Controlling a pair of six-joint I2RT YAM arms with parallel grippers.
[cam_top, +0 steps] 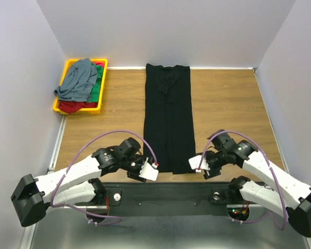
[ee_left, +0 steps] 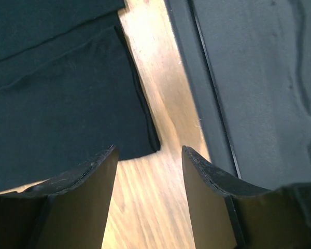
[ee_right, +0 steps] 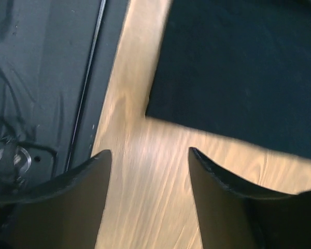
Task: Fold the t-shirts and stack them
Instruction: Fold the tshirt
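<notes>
A large black t-shirt (cam_top: 168,116) lies flat in a long narrow strip down the middle of the wooden table, sleeves folded in. My left gripper (cam_top: 154,171) is open and empty at its near left corner; that corner (ee_left: 145,140) shows just ahead of the jaws. My right gripper (cam_top: 195,165) is open and empty at the near right corner (ee_right: 160,111), above bare wood. A slate grey-blue shirt (cam_top: 79,79) lies crumpled on green (cam_top: 96,89) and red (cam_top: 75,106) shirts in the yellow tray.
The yellow plastic tray (cam_top: 58,101) stands at the far left of the table. A dark metal ledge (cam_top: 171,199) runs along the near edge by the arm bases. White walls close in the table on three sides.
</notes>
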